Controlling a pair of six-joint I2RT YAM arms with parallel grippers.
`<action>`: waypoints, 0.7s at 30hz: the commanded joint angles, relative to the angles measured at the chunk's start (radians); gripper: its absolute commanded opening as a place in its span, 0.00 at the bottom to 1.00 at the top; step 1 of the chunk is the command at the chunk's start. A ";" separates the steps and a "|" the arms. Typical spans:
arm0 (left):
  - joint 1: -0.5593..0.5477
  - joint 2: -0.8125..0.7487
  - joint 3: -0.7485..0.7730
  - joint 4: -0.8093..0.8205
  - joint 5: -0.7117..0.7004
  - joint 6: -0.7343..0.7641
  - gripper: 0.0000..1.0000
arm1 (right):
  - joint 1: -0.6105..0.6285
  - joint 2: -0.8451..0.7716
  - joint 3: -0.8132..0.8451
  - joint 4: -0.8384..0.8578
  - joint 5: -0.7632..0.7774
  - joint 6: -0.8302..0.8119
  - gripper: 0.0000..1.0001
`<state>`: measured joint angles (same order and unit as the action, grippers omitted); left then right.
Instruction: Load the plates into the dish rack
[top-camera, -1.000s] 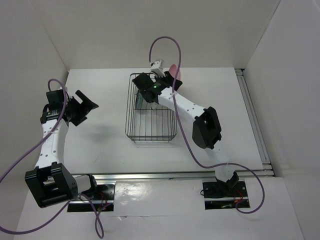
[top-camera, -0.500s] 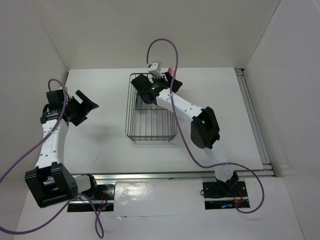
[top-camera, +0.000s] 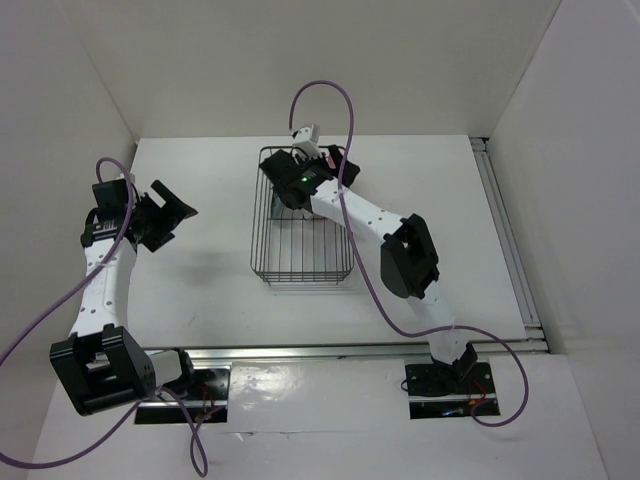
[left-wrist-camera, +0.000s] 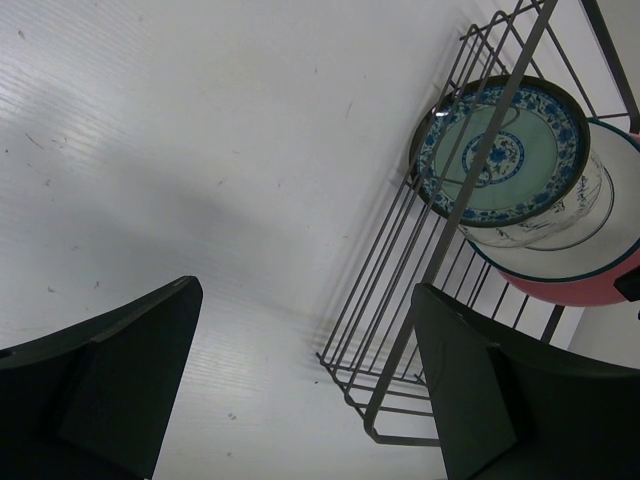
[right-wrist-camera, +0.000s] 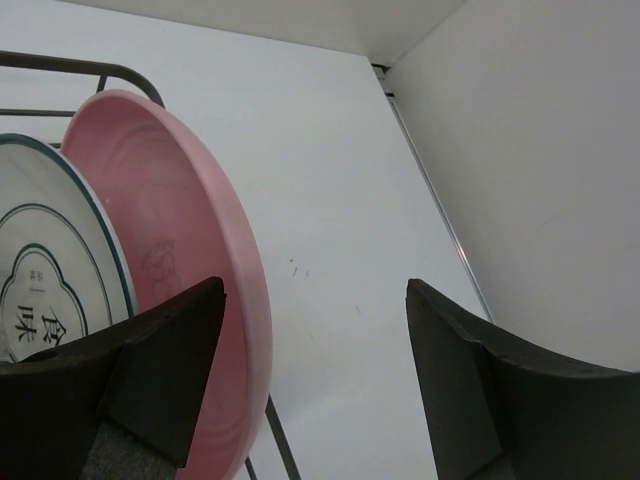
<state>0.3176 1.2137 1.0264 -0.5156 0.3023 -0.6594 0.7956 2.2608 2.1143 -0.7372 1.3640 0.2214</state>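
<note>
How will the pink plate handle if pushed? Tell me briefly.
The pink plate looks stiff and ceramic, so probably breakable. Standing on edge in the dish rack beside the white plate, it may tip or roll if pushed. Its smooth rim could slip.

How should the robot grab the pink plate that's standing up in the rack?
Probably by the top of its rim, coming straight down from above. The pink plate stands on edge in the dish rack, with the white plate close beside one face, so only its upper rim sticks out free and is thin enough to pinch.
</note>
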 joint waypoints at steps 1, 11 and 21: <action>0.005 -0.028 0.000 0.028 0.029 -0.003 1.00 | 0.008 -0.069 -0.010 0.058 -0.028 0.004 0.81; 0.005 -0.037 0.000 0.028 0.029 -0.003 1.00 | 0.017 -0.153 0.007 0.101 -0.118 -0.007 0.99; 0.005 -0.037 0.000 0.028 0.029 0.006 1.00 | 0.030 -0.374 -0.008 0.113 -0.472 0.004 0.99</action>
<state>0.3176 1.2037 1.0264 -0.5152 0.3141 -0.6590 0.8116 2.0483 2.1029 -0.6811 1.0718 0.2157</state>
